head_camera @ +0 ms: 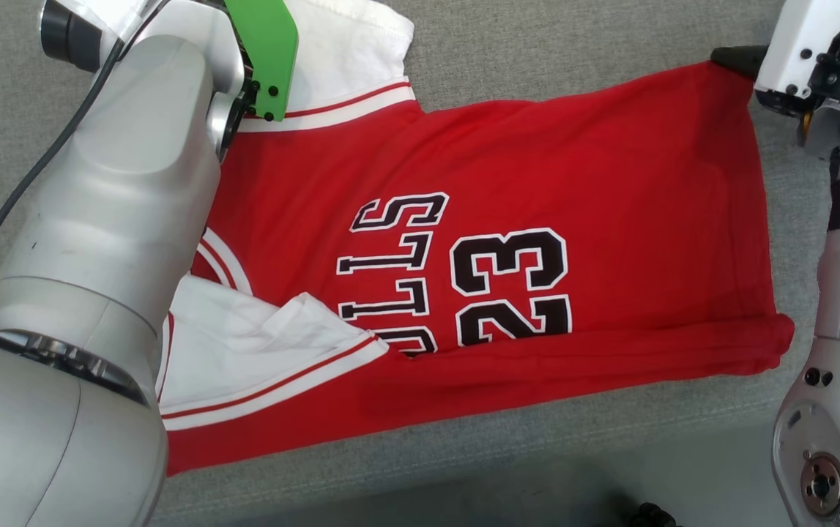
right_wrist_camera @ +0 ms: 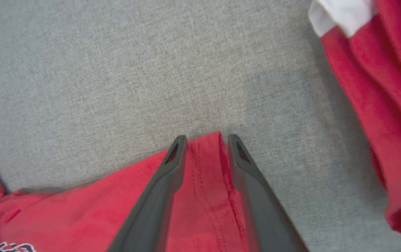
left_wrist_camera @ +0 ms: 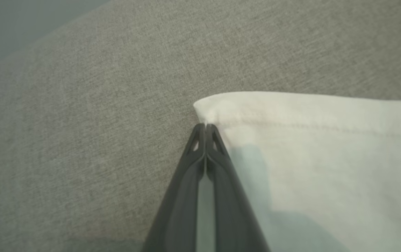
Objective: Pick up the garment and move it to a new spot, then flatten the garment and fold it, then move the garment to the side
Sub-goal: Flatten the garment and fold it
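The garment [head_camera: 507,183], a red jersey with black "23" lettering and white sleeves, lies spread on a grey fabric surface [head_camera: 573,44]. My left gripper [left_wrist_camera: 205,126] is shut at the corner of the far white sleeve [left_wrist_camera: 308,157], and a pale strip of cloth shows just beyond its fingertips. In the head view the left forearm hides that gripper. My right gripper [right_wrist_camera: 207,138] straddles the far red hem corner [right_wrist_camera: 205,168], with the cloth in the gap between its two fingers, which stand apart. One dark fingertip [head_camera: 734,60] touches that corner.
The near white sleeve [head_camera: 258,351] is folded over the jersey's front. The surface's front edge [head_camera: 463,454] runs along the bottom, with darker floor below. A black cable [head_camera: 24,183] hangs at the left. Another red fold [right_wrist_camera: 378,105] lies right of the right gripper.
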`<state>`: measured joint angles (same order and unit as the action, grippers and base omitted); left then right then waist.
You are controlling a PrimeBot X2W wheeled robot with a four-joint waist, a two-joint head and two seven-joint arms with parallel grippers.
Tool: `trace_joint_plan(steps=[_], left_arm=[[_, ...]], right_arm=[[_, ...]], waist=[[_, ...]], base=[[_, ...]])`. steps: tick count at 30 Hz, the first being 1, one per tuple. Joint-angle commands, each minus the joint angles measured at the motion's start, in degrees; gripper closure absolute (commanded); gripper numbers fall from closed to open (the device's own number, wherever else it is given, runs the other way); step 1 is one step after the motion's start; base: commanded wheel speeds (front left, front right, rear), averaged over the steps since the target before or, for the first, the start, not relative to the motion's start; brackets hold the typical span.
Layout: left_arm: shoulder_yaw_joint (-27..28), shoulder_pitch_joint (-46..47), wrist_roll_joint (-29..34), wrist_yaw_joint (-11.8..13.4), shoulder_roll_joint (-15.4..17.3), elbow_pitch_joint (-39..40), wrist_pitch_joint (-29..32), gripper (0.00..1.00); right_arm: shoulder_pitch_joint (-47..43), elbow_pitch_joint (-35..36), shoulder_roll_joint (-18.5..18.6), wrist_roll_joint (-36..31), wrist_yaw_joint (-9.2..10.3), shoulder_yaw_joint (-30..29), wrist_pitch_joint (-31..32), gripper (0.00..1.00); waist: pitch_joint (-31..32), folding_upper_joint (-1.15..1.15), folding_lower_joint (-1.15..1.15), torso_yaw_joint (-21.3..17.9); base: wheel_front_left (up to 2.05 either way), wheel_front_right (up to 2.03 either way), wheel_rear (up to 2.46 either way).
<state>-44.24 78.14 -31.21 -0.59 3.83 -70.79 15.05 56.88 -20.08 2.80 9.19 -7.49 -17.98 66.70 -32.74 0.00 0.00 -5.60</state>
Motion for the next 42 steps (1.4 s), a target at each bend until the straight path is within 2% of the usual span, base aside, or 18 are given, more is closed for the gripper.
trace_joint_plan(steps=[1, 4, 6, 10, 13, 15, 16, 21, 23, 25, 26, 27, 29, 42], left_arm=[[-0.56, -1.12, -0.32, -0.46, -0.23, -0.78, 0.42, 1.0], [-0.81, -0.67, -0.56, -0.51, -0.43, -0.41, 0.42, 1.0], [-0.91, -0.54, -0.66, -0.48, -0.49, -0.35, 0.35, 1.0], [-1.16, -0.8, -1.16, -0.33, -0.61, -0.45, 0.36, 1.0], [-1.42, -0.9, -1.52, -0.28, -0.68, -0.66, 0.33, 1.0], [-1.52, -0.94, -1.72, -0.2, -0.71, -0.86, 0.26, 1.0], [-1.52, -0.95, -1.83, -0.17, -0.72, -0.91, 0.26, 1.0], [-1.46, -0.8, -2.3, -0.04, -0.72, -1.3, 0.13, 1.0], [-1.53, -0.68, -2.44, -0.02, -0.74, -1.41, 0.03, 1.0], [-1.62, -0.48, -2.62, -0.09, -0.74, -1.48, 0.18, 1.0], [-1.69, -0.4, -2.65, -0.11, -0.75, -1.5, 0.28, 1.0], [-1.77, -0.3, -2.72, -0.14, -0.76, -1.51, 0.3, 1.0], [-1.94, -0.1, -2.71, -0.2, -0.78, -1.57, 0.15, 1.0], [-3.03, 0.38, -3.45, -0.3, -0.57, -1.62, -0.44, 1.0]], right_arm=[[1.86, -0.98, 0.21, -1.35, -0.01, -1.93, 0.91, 0.42], [3.27, -2.44, 0.17, -1.79, 0.0, -3.51, 2.05, 0.15], [3.66, -2.75, 0.19, -1.84, -0.01, -3.84, 2.19, 0.13], [3.46, -3.39, 0.23, -2.31, 0.0, -3.79, 2.65, 0.18], [3.13, -2.82, 0.2, -2.09, 0.0, -3.38, 3.52, 0.16], [3.35, -1.7, 0.25, -2.35, 0.0, -3.14, 4.86, 0.11], [3.55, -1.35, 0.23, -2.27, -0.01, -3.08, 5.24, 0.14], [3.19, 0.58, 0.21, -1.75, 0.0, -2.07, 8.11, 0.17], [2.34, 1.36, 0.2, -2.25, 0.0, -2.21, 8.96, 0.31], [1.78, 1.72, 0.19, -2.3, 0.0, -2.77, 9.61, 0.35], [1.52, 1.88, 0.18, -2.46, 0.0, -2.96, 9.8, 0.42], [1.35, 2.09, 0.19, -2.82, 0.0, -3.29, 9.74, 0.4], [0.94, 2.08, 0.19, -3.05, 0.0, -3.86, 9.81, 0.45], [3.22, -1.36, 0.19, -5.11, 0.0, -7.46, 5.21, 0.51]], waist=[[-0.61, 0.0, 0.0, 0.71], [-1.08, 0.0, 0.0, 1.09], [-1.22, 0.0, 0.0, 1.19], [-1.37, 0.0, 0.0, 1.43], [-1.23, 0.0, 0.0, 1.41], [-0.81, 0.0, 0.0, 1.24], [-0.64, 0.0, 0.0, 1.16], [-0.01, 0.0, 0.0, 0.62], [0.03, 0.0, 0.0, 0.5], [-0.04, 0.0, 0.0, 0.53], [-0.11, 0.0, 0.0, 0.57], [-0.21, 0.0, 0.0, 0.63], [-0.46, 0.0, 0.0, 0.81], [-1.16, 0.0, 0.0, 2.37]], base=[[0.0, 0.0, 0.0], [0.0, 0.0, 0.0], [0.0, 0.0, 0.0], [0.0, 0.0, 0.0], [0.0, 0.0, 0.0], [0.0, 0.0, 0.0], [0.0, 0.0, 0.0], [0.0, 0.0, 0.0], [0.0, 0.0, 0.0], [0.0, 0.0, 0.0], [0.0, 0.0, 0.0], [0.0, 0.0, 0.0], [0.0, 0.0, 0.0], [0.0, 0.0, 0.0]])
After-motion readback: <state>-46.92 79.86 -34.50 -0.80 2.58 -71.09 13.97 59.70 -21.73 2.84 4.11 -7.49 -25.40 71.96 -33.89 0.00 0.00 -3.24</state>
